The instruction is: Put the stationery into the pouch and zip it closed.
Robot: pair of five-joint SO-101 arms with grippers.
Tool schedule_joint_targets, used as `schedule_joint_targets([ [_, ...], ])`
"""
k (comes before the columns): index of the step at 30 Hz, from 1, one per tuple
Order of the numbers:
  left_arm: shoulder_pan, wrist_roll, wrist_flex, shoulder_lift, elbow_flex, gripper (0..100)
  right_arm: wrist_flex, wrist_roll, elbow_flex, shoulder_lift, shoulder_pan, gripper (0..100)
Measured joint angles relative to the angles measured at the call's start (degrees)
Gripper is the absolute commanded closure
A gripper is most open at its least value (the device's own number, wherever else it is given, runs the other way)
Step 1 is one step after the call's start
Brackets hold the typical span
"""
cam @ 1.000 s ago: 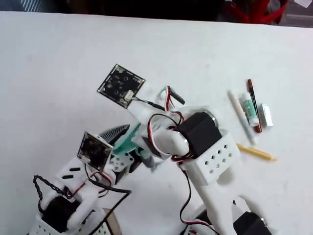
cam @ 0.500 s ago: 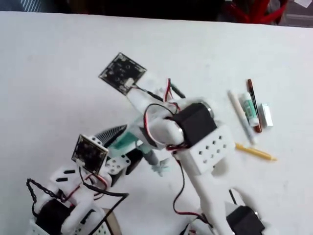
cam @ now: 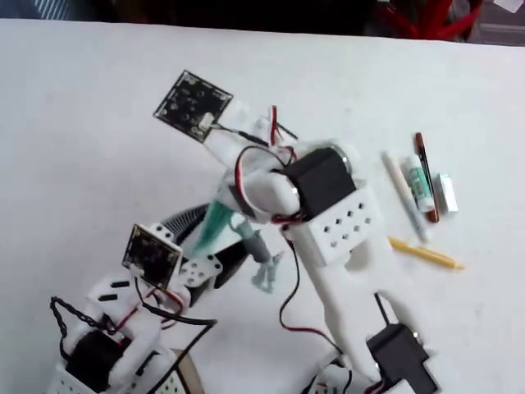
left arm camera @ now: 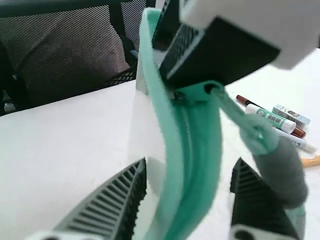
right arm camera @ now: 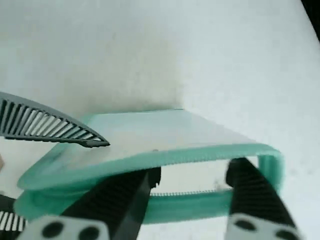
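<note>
The teal pouch [cam: 215, 226] hangs between both grippers above the table. In the left wrist view my left gripper [left arm camera: 189, 170] is open around the pouch [left arm camera: 185, 150], one ribbed finger [left arm camera: 115, 200] on each side of it. My right gripper [right arm camera: 190, 175] holds the pouch's zipper rim [right arm camera: 150, 135]; its black jaw [left arm camera: 200, 65] clamps the upper end. The grey zipper pull [cam: 262, 271] dangles free. The stationery lies on the table to the right: a white pen [cam: 404, 195], a dark red pen [cam: 424, 176], a small green-and-white tube [cam: 418, 182], a silver eraser [cam: 445, 193] and a yellow pencil [cam: 426, 254].
The white table [cam: 90, 115] has free room to the left and at the back. The right arm's body [cam: 344, 246] lies between the pouch and the stationery. Dark chairs and red things stand beyond the table's far edge.
The right arm has swung up and to the left, drawing the pouch's upper end with it. The zipper pull now hangs in the open. The left arm has barely shifted.
</note>
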Motion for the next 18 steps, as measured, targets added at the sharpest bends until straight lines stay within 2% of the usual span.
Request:
schedule_joint_targets([
  [6, -2.64, 1.14, -9.32, -0.18, 6.07, 90, -2.55, 1.23, 0.26, 0.53, 0.26, 97.9],
  [11, -2.46, 1.41, -19.69, -0.26, 12.4, 99, -2.64, 1.23, 0.0, 0.79, 0.35, 92.4],
  [18, -2.29, 1.41, -22.95, 0.09, 13.45, 98, -0.09, 1.23, -3.25, 0.0, 0.35, 82.2],
])
